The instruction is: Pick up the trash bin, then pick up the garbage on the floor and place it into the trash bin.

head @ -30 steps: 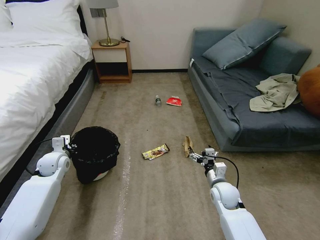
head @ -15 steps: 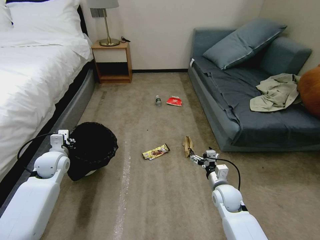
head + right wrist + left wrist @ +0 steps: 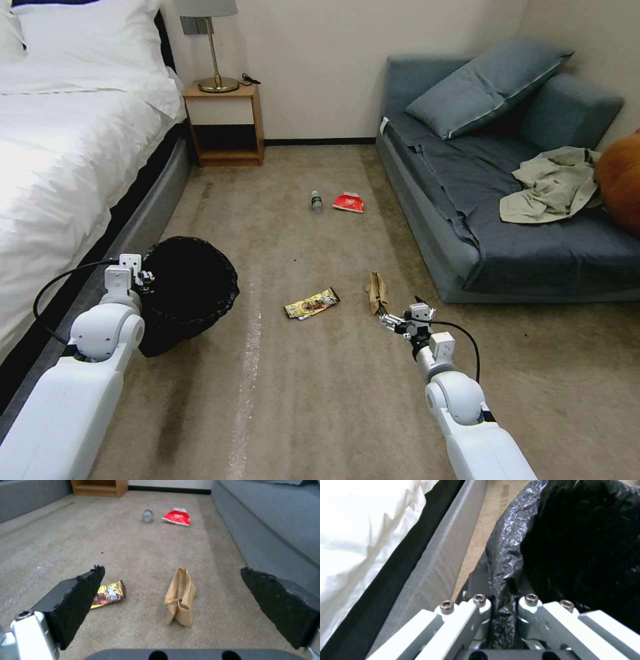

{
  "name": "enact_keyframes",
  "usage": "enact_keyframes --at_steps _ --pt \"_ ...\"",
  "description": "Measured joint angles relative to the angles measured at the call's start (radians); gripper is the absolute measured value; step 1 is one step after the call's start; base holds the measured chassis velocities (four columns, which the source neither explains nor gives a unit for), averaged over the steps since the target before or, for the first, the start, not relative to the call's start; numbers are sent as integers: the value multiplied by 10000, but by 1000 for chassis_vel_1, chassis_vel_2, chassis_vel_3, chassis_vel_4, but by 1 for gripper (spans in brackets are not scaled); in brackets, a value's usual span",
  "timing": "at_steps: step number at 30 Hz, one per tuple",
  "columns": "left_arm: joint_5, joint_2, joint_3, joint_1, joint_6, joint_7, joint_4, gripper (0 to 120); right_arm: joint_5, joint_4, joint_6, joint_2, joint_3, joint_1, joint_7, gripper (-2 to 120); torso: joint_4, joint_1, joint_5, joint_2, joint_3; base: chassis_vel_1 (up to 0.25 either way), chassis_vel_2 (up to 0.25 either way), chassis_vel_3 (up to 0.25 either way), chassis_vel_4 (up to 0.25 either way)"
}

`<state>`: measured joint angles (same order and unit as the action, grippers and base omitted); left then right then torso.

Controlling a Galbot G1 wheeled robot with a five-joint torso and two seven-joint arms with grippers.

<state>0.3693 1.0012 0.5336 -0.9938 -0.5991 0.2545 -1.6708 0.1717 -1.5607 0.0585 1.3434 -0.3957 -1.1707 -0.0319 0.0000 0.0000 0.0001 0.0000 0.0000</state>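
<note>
Trash bin [image 3: 190,287]: black-lined, tilted, beside the bed [image 3: 67,167] frame at the left edge of the carpet. Left gripper [image 3: 143,275]: fingers [image 3: 480,610] pinched shut on the bin's bag-covered rim.

Right gripper [image 3: 388,317]: low over the carpet, fingers [image 3: 76,597] spread wide with nothing between them, just short of the tan paper bag [image 3: 180,597].

Snack wrapper [image 3: 311,303]: flat on the floor, left of the paper bag.

Red packet [image 3: 349,203] and small bottle [image 3: 316,201]: side by side, well ahead, mid-carpet.

Sofa [image 3: 507,200]: its base borders the right side. Open carpet lies between bin and wrapper.
</note>
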Motion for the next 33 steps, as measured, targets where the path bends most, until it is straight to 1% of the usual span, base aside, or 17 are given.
enact_keyframes --at_steps 18,33 --pt "-37 -38 -62 111 73 -93 114 4 33 405 24 117 146 249 -258 100 1 0 -1 0 0 0 0 0 0" --pt "-34 -39 -69 -32 128 -148 10 4 -18 476 -109 198 63 122 -331 100 0 0 -1 0 0 -6 11 10 -7"
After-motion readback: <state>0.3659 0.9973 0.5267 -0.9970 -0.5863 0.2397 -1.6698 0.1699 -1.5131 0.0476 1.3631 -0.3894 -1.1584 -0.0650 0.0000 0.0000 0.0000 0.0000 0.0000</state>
